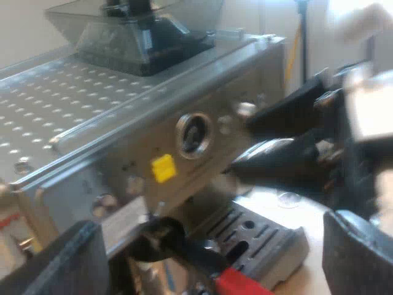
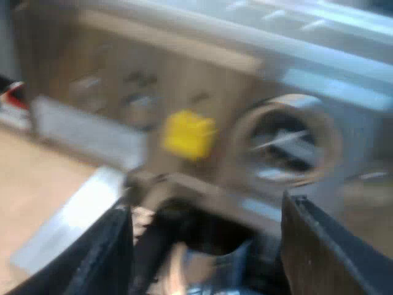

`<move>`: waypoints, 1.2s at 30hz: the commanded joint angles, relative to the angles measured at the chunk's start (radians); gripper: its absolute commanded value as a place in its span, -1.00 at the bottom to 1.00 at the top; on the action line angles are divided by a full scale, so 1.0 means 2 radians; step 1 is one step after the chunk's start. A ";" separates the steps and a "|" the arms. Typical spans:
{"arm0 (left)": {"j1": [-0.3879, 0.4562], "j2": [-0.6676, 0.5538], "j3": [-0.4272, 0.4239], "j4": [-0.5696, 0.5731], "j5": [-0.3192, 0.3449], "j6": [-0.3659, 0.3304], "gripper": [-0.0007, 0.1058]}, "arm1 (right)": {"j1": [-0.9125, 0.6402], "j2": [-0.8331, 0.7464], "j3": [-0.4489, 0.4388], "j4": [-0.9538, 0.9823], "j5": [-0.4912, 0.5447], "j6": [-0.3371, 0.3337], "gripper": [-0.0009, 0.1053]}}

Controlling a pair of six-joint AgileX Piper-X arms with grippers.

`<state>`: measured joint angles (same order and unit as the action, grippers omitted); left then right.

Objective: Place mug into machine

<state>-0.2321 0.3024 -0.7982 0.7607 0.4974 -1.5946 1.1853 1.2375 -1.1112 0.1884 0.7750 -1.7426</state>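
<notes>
The right gripper [image 2: 207,206] hangs close to the front of the espresso machine [image 1: 123,153], above the drip tray [image 1: 270,246]. Its fingers are spread wide, with nothing plainly caught between them. Beyond its tips is the dark head of the holder [image 2: 190,227], locked in below the pressure gauge [image 2: 285,144]. Just beneath that head is a pale, glassy shape that I take for the mug [image 2: 212,270], standing at the tray's inner end, though the blur leaves this unsure. The left gripper [image 1: 212,224] hovers off the machine's front, likewise wide and empty, with the holder's red-ended handle [image 1: 202,258] below it. If that shape is the mug, the danger is a knock. A finger of the right gripper swinging sideways or dipping could clip the rim and tip the mug off the tray onto the counter [image 1: 307,270]. It could also snag the handle, which juts out over the tray's edge. If it is not the mug, the mug has yet to be brought in.
</notes>
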 commanded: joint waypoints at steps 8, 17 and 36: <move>0.086 0.082 -0.069 0.003 -0.021 -0.019 0.40 | -0.075 -0.132 -0.024 0.169 -0.030 -0.003 0.05; 0.129 0.091 -0.084 0.003 -0.021 0.002 0.40 | -0.255 -0.222 -0.026 0.301 -0.168 0.042 0.05; 0.129 0.088 -0.084 0.082 -0.064 0.003 0.40 | -0.641 -0.303 0.015 0.370 -0.432 -0.031 0.05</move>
<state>0.0250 0.4868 -0.9581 0.9230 0.3811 -1.5871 -0.0918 0.6835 -1.0896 0.9247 -0.0634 -1.7593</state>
